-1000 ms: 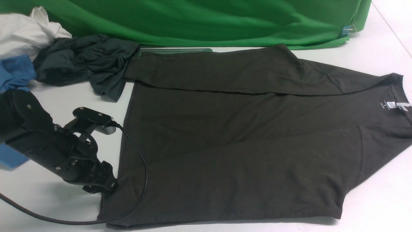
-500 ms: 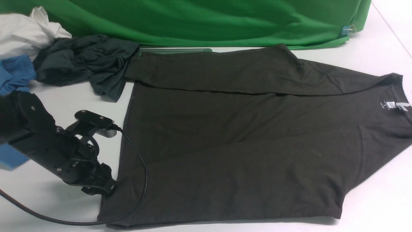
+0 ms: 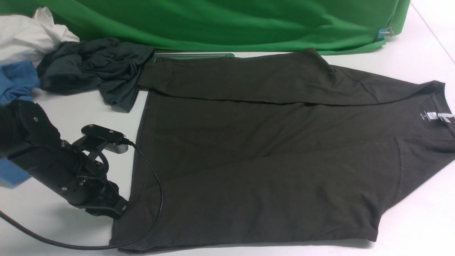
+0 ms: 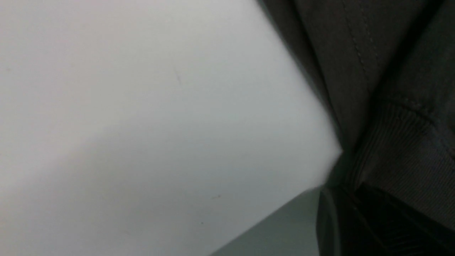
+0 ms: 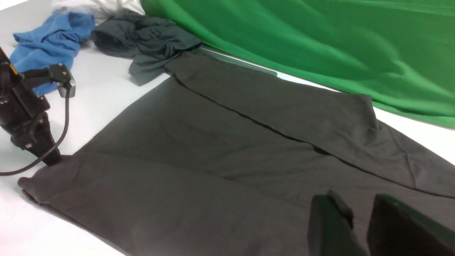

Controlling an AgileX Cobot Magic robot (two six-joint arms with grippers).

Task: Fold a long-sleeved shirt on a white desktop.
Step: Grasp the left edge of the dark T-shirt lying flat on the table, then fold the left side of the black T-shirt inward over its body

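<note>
The long-sleeved shirt [image 3: 266,160] lies flat on the white desktop [image 3: 71,113], neck and white label [image 3: 431,115] to the right, both sleeves folded across the body. My left gripper [image 3: 119,209] is down at the shirt's near-left edge, shut on the fabric. In the left wrist view the ribbed cuff [image 4: 401,149] bunches right at the left gripper [image 4: 355,213]. The right wrist view also shows the left gripper [image 5: 51,160] at that edge. My right gripper [image 5: 359,206] hovers above the shirt [image 5: 213,160], open with nothing between its fingers; it is out of the front view.
A slate-grey garment [image 3: 96,71], a blue one [image 3: 17,81] and a white one [image 3: 28,35] are heaped at the back left. A green backdrop [image 3: 231,21] runs along the far edge. The left arm's black cable [image 3: 156,199] loops over the shirt's corner.
The left gripper has sunk slightly onto the shirt's left edge and closed on it. The shirt itself has not shifted.
</note>
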